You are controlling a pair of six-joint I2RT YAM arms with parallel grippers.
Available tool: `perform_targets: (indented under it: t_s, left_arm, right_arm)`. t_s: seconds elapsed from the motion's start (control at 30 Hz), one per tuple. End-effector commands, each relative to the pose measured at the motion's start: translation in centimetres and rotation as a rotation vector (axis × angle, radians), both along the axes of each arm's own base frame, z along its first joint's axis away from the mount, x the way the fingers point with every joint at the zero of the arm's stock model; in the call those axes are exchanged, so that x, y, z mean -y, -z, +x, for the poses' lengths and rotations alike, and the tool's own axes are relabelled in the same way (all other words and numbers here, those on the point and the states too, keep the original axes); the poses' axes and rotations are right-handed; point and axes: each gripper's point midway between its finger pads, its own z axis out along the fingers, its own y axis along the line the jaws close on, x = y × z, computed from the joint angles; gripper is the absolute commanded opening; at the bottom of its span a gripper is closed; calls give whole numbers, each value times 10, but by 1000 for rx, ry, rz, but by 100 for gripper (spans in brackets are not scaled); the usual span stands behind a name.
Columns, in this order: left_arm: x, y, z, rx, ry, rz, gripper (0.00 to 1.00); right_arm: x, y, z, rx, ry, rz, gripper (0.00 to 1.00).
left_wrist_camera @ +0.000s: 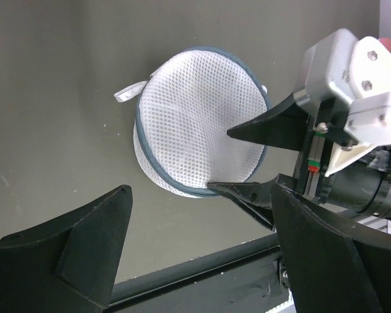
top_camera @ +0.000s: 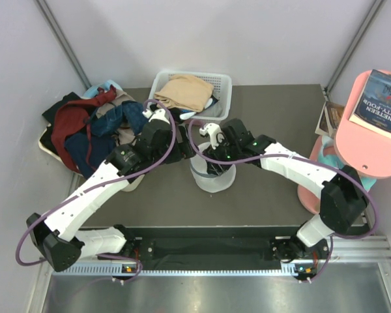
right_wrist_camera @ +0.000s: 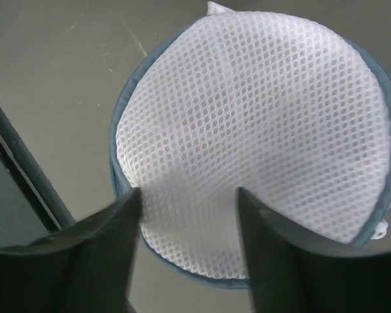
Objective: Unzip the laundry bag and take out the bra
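The laundry bag point(top_camera: 213, 176) stands near the table's middle, a round white mesh drum with a blue-grey zipper rim, zipped shut as far as I can see. It fills the right wrist view point(right_wrist_camera: 260, 117) and shows in the left wrist view point(left_wrist_camera: 195, 124). My right gripper point(right_wrist_camera: 189, 195) is open above it, both fingertips point(right_wrist_camera: 127, 202) pressing on the mesh top near the rim. My left gripper point(left_wrist_camera: 202, 248) is wide open and empty, hovering just left of the bag. The bra is hidden; nothing grey shows through the mesh.
A white slotted basket point(top_camera: 225, 81) with a tan garment point(top_camera: 186, 91) stands behind the bag. A pile of red and blue clothes point(top_camera: 91, 124) lies at the back left. A pink stool point(top_camera: 371, 130) with a book stands on the table's right end.
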Motion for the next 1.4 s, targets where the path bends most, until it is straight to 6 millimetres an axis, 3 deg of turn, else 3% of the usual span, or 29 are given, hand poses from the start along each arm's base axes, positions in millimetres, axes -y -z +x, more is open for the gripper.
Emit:
perform_targets:
  t_s: [0.0, 0.13, 0.23, 0.3, 0.43, 0.53, 0.9, 1.1, 1.13, 1.23, 1.27, 1.37]
  left_arm:
    - [-4, -23, 0, 55, -22, -55, 92]
    - [-7, -21, 0, 55, -24, -46, 92]
    - [-7, -17, -1, 53, -15, -33, 91]
    - [-5, -10, -3, 51, 18, -20, 91]
    - [0, 15, -8, -14, 49, 7, 88]
    - [6, 33, -12, -64, 73, 4, 88]
    - [33, 67, 10, -89, 99, -10, 88]
    - [38, 109, 18, -167, 102, 68, 86]
    - [39, 119, 20, -191, 97, 92, 84]
    - [37, 134, 25, -205, 92, 139, 53]
    - [36, 138, 25, -212, 94, 153, 38]
    - [31, 146, 23, -234, 95, 194, 7]
  right_arm:
    - [-6, -8, 3, 27, -8, 0, 49]
    - [-9, 0, 0, -6, -10, 0, 25]
    - [-13, -5, 0, -20, -2, 24, 0]
    - [-14, -15, 2, -23, 18, 52, 0]
    - [-18, -58, 18, -57, 114, 171, 0]
    - [-12, -79, 28, -95, 167, 243, 0]
    - [6, -93, 34, -185, 252, 356, 0]
    - [6, -107, 28, -229, 248, 440, 0]
    - [7, -109, 26, -236, 244, 449, 0]
    - [13, -115, 29, -268, 265, 479, 0]
    - [16, -117, 31, -279, 280, 487, 0]
    - [39, -122, 47, -305, 365, 513, 0]
